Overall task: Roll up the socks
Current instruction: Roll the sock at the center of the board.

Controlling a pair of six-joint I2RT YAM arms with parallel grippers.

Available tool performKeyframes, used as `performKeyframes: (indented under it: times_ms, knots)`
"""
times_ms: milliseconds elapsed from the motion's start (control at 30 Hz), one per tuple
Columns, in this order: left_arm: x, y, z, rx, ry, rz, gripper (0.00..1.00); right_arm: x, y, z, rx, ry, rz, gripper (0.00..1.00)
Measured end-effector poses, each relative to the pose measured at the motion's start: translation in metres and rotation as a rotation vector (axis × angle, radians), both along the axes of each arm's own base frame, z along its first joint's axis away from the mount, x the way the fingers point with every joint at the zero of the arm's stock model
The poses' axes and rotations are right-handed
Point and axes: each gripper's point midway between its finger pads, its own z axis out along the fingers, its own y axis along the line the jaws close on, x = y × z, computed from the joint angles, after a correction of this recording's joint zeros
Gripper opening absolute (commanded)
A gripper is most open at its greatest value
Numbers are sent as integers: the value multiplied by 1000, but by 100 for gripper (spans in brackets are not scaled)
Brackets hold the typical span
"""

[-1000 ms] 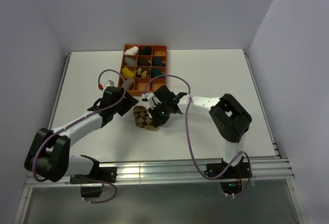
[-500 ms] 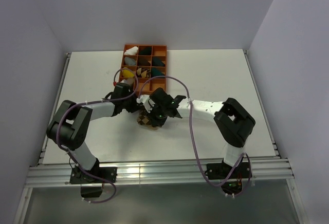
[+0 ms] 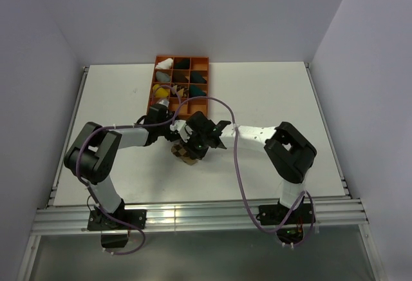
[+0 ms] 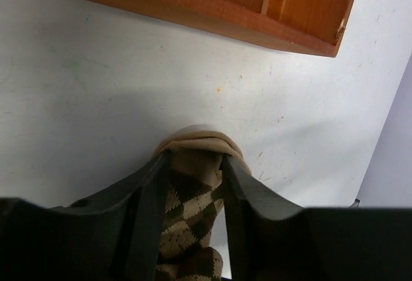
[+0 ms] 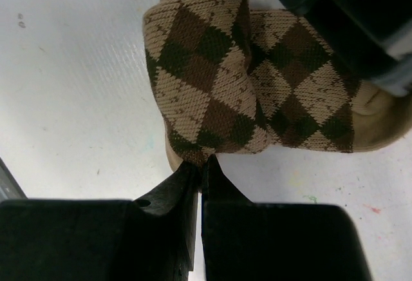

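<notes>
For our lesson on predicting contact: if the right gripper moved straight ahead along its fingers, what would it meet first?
The rolled argyle sock: the shut right gripper points at its near edge, with the fingertips right at it and possibly touching. Depth is unclear.

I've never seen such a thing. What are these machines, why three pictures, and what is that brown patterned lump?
These are two robot arms bolted to a white table, each ending in a two-finger gripper. The wide picture comes from a camera fixed above them: the left arm and the right arm meet in the middle. The other two come from small cameras on the wrists, so the dark shapes at the bottom are fingers. The lump is the socks, a matching argyle pair with plain tan ends, partly rolled together. The left gripper is opening, its fingers apart around their end. The right gripper is closed, its tips at the roll's edge; whether it pinches fabric is unclear. The orange tray holds other sock bundles.
</notes>
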Motion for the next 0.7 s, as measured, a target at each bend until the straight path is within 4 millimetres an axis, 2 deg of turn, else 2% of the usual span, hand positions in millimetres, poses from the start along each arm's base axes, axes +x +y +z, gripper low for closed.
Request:
performKeyframes:
  times_ms: [100, 233, 367, 500, 700]
  knots:
    - [1, -1, 2, -5, -5, -5, 52, 0, 0, -4, -7, 6, 0, 0]
    - [6, -3, 8, -6, -20, -2, 71, 0, -1, -4, -9, 5, -1, 0]
    - [12, 1, 15, 11, -24, 36, 81, 1, -1, -5, -12, 0, -5, 0]
    - [18, 19, 25, 37, -18, 136, 81, 2, -2, -5, -14, -3, -8, 0]
    - [32, 62, 66, 33, -71, 337, 77, 2, -2, -5, -16, -4, -9, 0]
